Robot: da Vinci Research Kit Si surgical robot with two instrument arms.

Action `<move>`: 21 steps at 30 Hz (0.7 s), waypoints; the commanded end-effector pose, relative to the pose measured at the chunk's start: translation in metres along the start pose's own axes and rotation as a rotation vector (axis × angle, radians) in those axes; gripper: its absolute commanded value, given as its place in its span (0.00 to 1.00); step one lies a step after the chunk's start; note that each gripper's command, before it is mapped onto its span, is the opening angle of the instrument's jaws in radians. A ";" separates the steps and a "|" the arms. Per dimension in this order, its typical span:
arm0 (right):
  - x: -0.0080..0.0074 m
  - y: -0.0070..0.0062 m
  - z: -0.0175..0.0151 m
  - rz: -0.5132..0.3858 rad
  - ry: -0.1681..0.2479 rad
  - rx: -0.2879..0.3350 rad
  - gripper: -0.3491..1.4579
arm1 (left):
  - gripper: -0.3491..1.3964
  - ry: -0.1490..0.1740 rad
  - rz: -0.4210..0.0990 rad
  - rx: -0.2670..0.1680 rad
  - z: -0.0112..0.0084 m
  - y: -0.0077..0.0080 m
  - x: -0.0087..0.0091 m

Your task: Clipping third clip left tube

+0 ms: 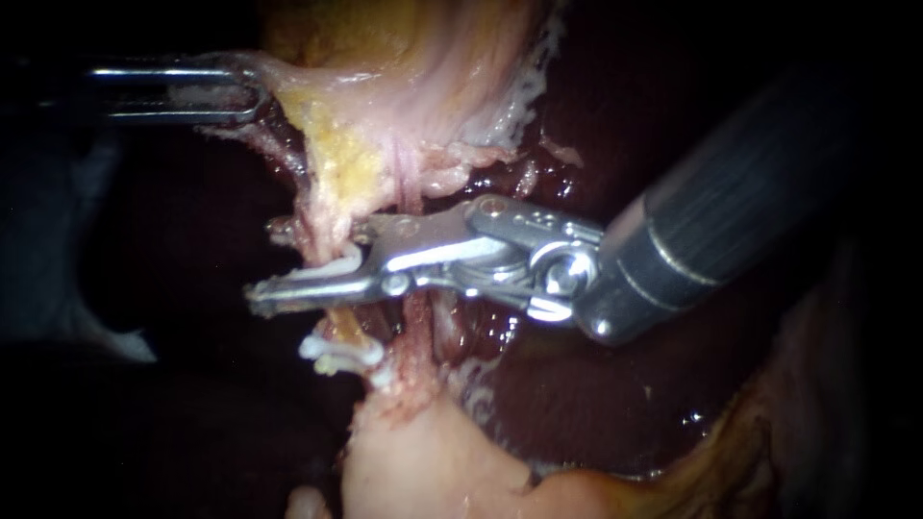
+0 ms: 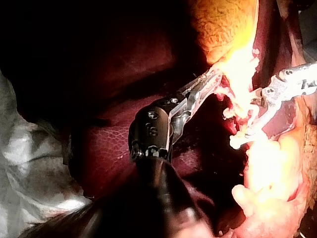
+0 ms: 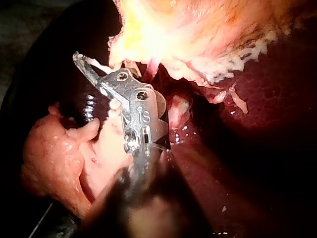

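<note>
Step in hand: seating the third clip. My right instrument point(image 1: 264, 264) enters from 3 o'clock. Its jaws hold a white third clip point(image 1: 338, 264), not yet pressed flat, and straddle the left tube point(image 1: 341, 322). That tube runs from 12 to 6 just left of centre. Two placed clips point(image 1: 338, 351) sit on it at 6 o'clock of the jaws, near but apart.

My left instrument point(image 1: 255, 96), at 10 o'clock, has its jaws closed on the gallbladder point(image 1: 404, 86) edge, holding it taut toward 12.

Judgement: the next move calls for a full squeeze with the tube wholly inside the clip and clear of the reddish strand point(image 1: 415, 322) at 3 o'clock.

Not verifiable: the tube's far side behind the jaws, and the clip's tip. The left wrist view is lost to glare at the tube. The liver point(image 1: 596, 384) falls into shadow.
</note>
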 end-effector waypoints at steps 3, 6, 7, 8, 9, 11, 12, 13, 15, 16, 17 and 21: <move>0.0016 -0.0012 -0.0002 0.009 -0.010 -0.008 0.44 | 0.00 0.000 0.000 -0.001 0.0000 -0.0001 0.0000; 0.0029 -0.0023 -0.0003 0.017 -0.005 -0.014 0.44 | 0.00 0.000 0.000 -0.001 0.0000 -0.0001 0.0000; 0.0032 -0.0026 -0.0003 0.019 -0.005 -0.013 0.44 | 0.00 0.000 0.000 -0.001 0.0000 -0.0001 0.0000; 0.0034 -0.0028 -0.0003 0.021 -0.004 -0.013 0.44 | 0.00 0.000 0.000 -0.001 0.0000 -0.0001 0.0000; 0.0037 -0.0030 -0.0002 0.022 -0.004 -0.013 0.44 | 0.00 0.000 0.000 -0.001 0.0000 -0.0001 0.0000; 0.0040 -0.0033 -0.0002 0.024 -0.003 -0.012 0.43 | 0.00 0.000 0.001 -0.001 0.0000 -0.0001 0.0000; 0.0040 -0.0033 -0.0001 0.024 -0.003 -0.013 0.43 | 0.00 0.000 0.001 -0.001 0.0000 -0.0001 0.0000; 0.0040 -0.0033 -0.0001 0.024 -0.002 -0.016 0.42 | 0.00 0.000 0.001 -0.001 0.0000 -0.0001 -0.0001; 0.0038 -0.0032 -0.0001 0.023 -0.001 -0.025 0.39 | 0.00 0.000 0.001 -0.001 0.0000 -0.0002 -0.0001; 0.0037 -0.0031 -0.0001 0.028 -0.001 -0.028 0.37 | 0.00 0.000 0.001 -0.001 0.0000 -0.0002 -0.0001; 0.0036 -0.0031 -0.0001 0.028 -0.001 -0.029 0.35 | 0.00 0.000 0.001 -0.001 0.0000 -0.0002 -0.0001; 0.0033 -0.0029 -0.0002 0.038 0.001 -0.038 0.24 | 0.00 0.000 0.001 -0.001 0.0000 -0.0002 -0.0001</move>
